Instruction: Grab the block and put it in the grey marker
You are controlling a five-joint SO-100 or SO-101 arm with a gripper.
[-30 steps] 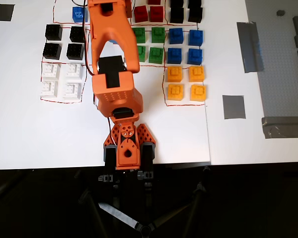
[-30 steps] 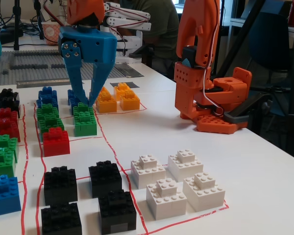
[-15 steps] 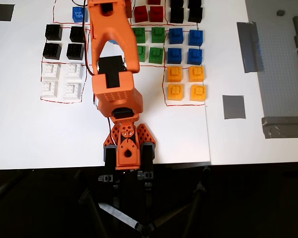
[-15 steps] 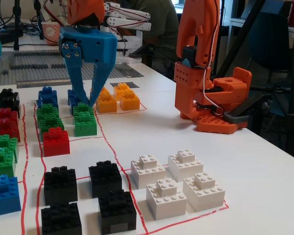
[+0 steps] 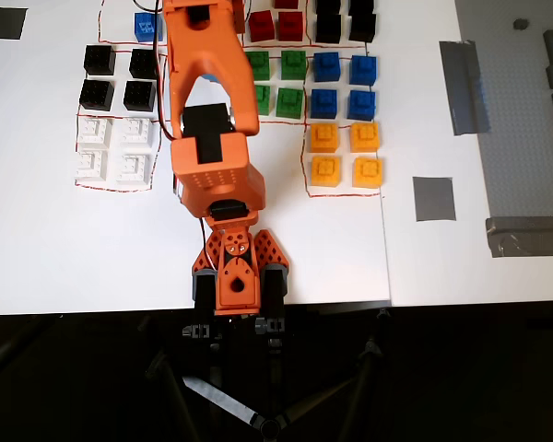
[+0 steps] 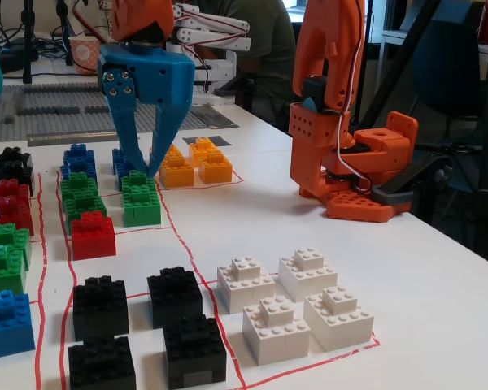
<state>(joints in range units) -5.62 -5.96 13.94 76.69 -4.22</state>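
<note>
A: Fixed view first: the gripper [image 6: 142,166], blue, hangs in the upper left with its jaws shut and nothing between them, tips low over the blue and green blocks.

B: And the block [image 6: 93,234]?

A: Red, lower left, just in front of the green blocks [image 6: 140,199], untouched. Judging by that, the reach is the step in hand.

B: Next?

A: Shift to the red one, open, straddle it, close. In the overhead view the grey marker [image 5: 434,198] lies right of centre, well apart.
</note>
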